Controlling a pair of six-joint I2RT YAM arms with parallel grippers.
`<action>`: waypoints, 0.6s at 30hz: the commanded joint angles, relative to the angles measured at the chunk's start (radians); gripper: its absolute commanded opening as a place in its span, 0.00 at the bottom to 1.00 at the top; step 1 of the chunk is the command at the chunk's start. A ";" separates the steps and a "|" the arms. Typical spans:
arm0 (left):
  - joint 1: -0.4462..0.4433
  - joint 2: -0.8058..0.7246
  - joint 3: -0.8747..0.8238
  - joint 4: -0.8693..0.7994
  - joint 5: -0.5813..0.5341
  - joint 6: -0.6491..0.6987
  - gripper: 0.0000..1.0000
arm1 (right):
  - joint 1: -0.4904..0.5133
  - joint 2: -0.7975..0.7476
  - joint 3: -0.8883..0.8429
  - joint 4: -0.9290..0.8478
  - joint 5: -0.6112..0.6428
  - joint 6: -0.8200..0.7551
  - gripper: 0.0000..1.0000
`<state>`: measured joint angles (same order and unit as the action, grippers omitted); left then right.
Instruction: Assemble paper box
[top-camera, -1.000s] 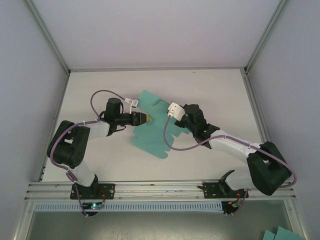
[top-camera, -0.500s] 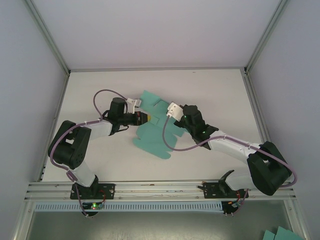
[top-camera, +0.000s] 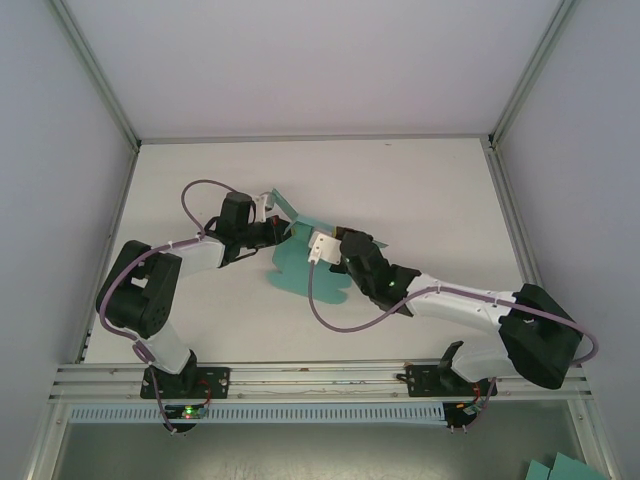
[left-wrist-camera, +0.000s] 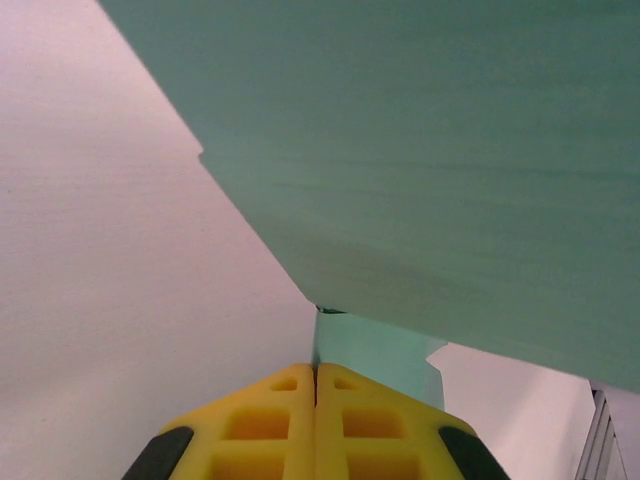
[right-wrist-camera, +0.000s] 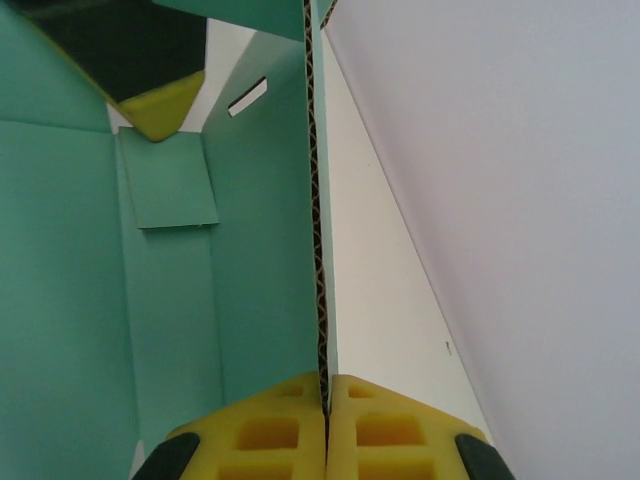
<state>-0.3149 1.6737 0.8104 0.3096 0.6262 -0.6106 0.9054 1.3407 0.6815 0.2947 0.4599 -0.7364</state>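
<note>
The paper box (top-camera: 296, 264) is a teal die-cut card, partly raised off the white table (top-camera: 440, 190) and bent up between my two grippers. My left gripper (top-camera: 283, 232) holds its left side; in the left wrist view its yellow fingers (left-wrist-camera: 270, 420) are shut on a small teal flap (left-wrist-camera: 375, 355), with a large panel (left-wrist-camera: 450, 150) overhead. My right gripper (top-camera: 338, 240) holds the right side; in the right wrist view (right-wrist-camera: 326, 385) it is shut on the corrugated edge of an upright panel (right-wrist-camera: 260, 260). A yellow fingertip of the left gripper (right-wrist-camera: 165, 112) shows at the far end of the box.
An aluminium frame (top-camera: 300, 378) runs along the table's near edge, with grey walls on three sides. Spare teal cards (top-camera: 560, 468) lie below the table at bottom right. Each arm's purple cable (top-camera: 330, 315) loops near the card.
My right gripper has moved left and nearer, pulling the card with it. The card went from lying nearly flat to folded up and bunched between the grippers. The left gripper barely shifted.
</note>
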 joint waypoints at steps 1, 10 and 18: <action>-0.050 -0.046 0.055 0.026 0.109 0.002 0.13 | 0.038 0.030 0.008 0.026 -0.101 -0.010 0.00; -0.050 -0.227 -0.013 -0.255 -0.130 0.166 0.33 | -0.031 0.019 0.022 0.024 -0.058 -0.060 0.00; 0.006 -0.351 -0.053 -0.423 -0.288 0.173 0.74 | -0.054 0.037 0.050 -0.004 -0.040 -0.104 0.00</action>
<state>-0.3332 1.3556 0.7769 -0.0212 0.4084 -0.4652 0.8574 1.3594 0.7040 0.3088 0.4301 -0.8001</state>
